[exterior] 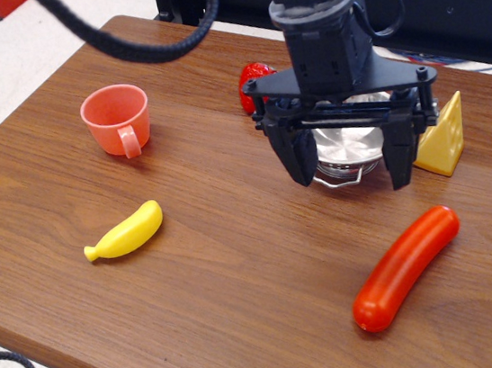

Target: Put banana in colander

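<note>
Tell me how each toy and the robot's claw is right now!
banana: lying flat on the table, untouched.
colander: upright, mostly hidden behind the claw; contents unclear.
gripper: open, holding nothing, hanging in front of the colander.
pink cup: upright, empty as far as can be seen.
red sausage: lying flat.
cheese wedge: standing upright beside the colander.

No readable text, labels, brand marks, numbers or signs anywhere in view.
</note>
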You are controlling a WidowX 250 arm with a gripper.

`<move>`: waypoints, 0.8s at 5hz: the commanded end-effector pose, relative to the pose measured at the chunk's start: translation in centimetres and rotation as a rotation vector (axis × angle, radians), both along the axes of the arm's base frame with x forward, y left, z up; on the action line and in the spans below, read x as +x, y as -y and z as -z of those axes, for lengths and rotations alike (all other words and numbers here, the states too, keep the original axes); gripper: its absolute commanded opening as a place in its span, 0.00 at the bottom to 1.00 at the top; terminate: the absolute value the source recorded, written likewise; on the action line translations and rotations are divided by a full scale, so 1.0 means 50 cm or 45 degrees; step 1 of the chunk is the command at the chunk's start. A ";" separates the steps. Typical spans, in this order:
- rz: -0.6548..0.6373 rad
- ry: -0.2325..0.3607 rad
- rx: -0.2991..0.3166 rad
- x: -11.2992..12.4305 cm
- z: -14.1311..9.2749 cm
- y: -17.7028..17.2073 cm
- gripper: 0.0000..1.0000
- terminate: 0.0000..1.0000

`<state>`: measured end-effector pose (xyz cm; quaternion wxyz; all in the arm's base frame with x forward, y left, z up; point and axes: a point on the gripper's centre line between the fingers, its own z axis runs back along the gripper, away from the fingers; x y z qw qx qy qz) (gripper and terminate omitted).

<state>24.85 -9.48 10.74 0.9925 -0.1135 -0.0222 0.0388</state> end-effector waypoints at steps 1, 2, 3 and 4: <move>0.000 0.000 0.000 0.000 0.000 0.000 1.00 0.00; -0.041 0.055 0.025 0.006 -0.016 -0.072 1.00 0.00; -0.054 0.070 0.048 0.010 -0.027 -0.137 1.00 0.00; 0.001 0.146 0.099 0.005 -0.006 -0.207 1.00 0.00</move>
